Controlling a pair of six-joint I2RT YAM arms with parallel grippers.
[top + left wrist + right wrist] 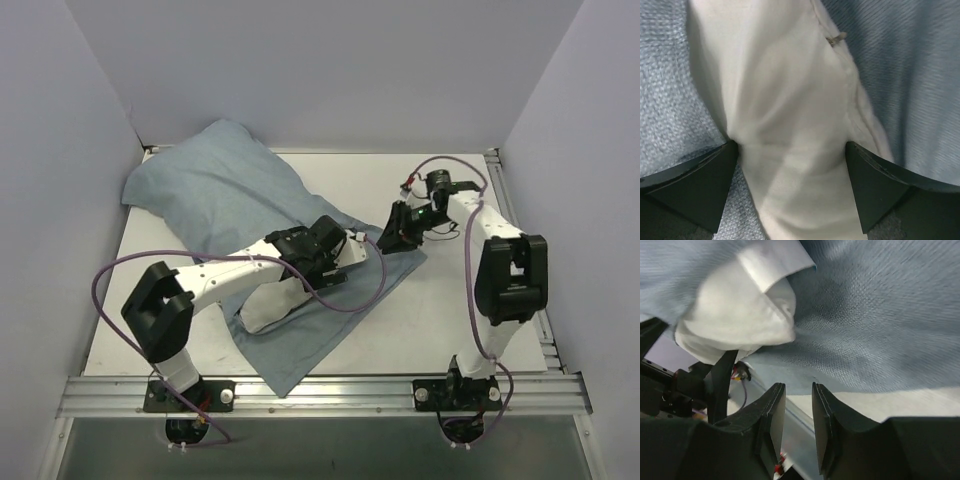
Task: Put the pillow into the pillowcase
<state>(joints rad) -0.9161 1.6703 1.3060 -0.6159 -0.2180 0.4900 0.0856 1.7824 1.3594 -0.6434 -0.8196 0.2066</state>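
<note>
The pale grey-blue pillowcase lies slantwise across the table from the far left corner to the near middle. The white pillow shows only partly, bulging from the case under my left arm. My left gripper is over the middle of the case. In the left wrist view it is wide open astride the pillow, with the pillowcase on both sides. My right gripper is at the case's right edge. In the right wrist view it stands narrowly open and empty, just short of the pillowcase hem, with the pillow beyond.
The white table is boxed in by pale walls on the left, back and right. An aluminium rail runs along the near edge between the arm bases. Purple cables loop from both arms over the table.
</note>
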